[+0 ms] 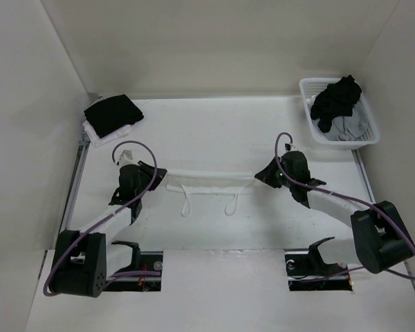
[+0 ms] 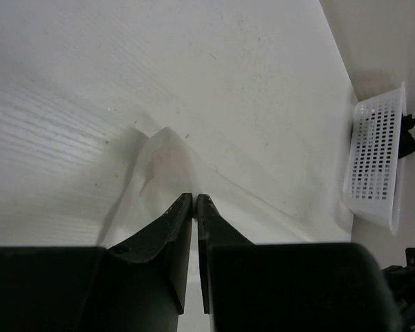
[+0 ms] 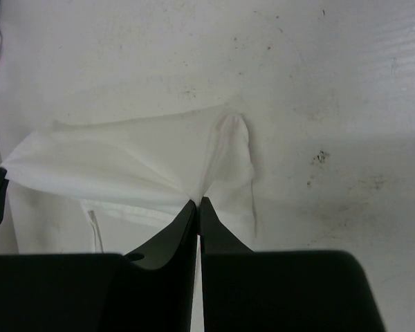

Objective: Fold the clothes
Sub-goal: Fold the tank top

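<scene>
Top external view first: the white tank top [image 1: 209, 181] lies across the middle of the table [image 1: 214, 131], stretched between the two arms. It's already down to a narrow band, with its straps [image 1: 187, 205] looping out toward the near edge. The left gripper [image 1: 154, 174] pinches one end and the right gripper [image 1: 261, 177] pinches the other. My guess is they hold it taut so the fold line runs straight. The back right corner has a white basket [image 1: 306, 97] with black and grey clothes [image 1: 337, 102] piled in it. The back left corner has a black garment [image 1: 112, 113] sitting on a white one [image 1: 90, 131].

Left wrist view: the jaws are clamped right down on a peak of the thin fabric, which tents up off the table to the fingertips. The basket shows at the right edge.

Right wrist view: same deal, jaws closed tight on a gathered corner of the tank top. The cloth fans out to the left and one strap pokes out below it. Looks mid-fold to me. For the next move both arms probably need to travel together, or the soft cloth could skew.
</scene>
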Controlling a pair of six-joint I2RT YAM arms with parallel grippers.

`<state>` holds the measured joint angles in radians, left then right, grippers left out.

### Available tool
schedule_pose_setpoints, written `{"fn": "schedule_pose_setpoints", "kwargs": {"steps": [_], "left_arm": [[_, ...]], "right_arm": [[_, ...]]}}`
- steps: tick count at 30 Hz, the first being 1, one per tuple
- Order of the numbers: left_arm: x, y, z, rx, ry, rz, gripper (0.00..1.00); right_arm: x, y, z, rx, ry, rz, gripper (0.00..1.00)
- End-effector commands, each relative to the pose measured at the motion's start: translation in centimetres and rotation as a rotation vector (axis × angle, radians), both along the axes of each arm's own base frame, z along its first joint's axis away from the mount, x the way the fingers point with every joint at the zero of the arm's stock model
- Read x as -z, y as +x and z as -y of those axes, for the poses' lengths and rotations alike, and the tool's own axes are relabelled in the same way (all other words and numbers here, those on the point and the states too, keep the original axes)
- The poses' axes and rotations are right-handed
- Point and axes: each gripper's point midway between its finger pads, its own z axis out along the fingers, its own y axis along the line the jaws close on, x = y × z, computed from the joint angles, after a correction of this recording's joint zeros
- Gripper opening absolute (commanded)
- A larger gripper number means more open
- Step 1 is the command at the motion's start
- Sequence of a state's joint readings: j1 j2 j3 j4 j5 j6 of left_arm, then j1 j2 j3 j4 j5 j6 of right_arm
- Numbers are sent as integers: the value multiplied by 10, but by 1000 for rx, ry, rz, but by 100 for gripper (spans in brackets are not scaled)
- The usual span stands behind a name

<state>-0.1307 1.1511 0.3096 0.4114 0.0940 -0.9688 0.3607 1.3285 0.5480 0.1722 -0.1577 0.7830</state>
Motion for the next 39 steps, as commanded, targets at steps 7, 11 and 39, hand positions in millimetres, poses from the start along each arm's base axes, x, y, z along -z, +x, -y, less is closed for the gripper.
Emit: {"fn": "schedule_pose_setpoints", "kwargs": {"steps": [7, 11, 39], "left_arm": [[-3, -23, 2, 52, -42, 36, 7], [4, -34, 4, 65, -37, 25, 7], [-41, -38, 15, 29, 71, 96, 31]], "right_arm": [[-12, -17, 1, 1, 27, 73, 7], [0, -32, 0, -4, 8, 49, 7], [-38, -62, -17, -29, -90, 108, 18]]}}
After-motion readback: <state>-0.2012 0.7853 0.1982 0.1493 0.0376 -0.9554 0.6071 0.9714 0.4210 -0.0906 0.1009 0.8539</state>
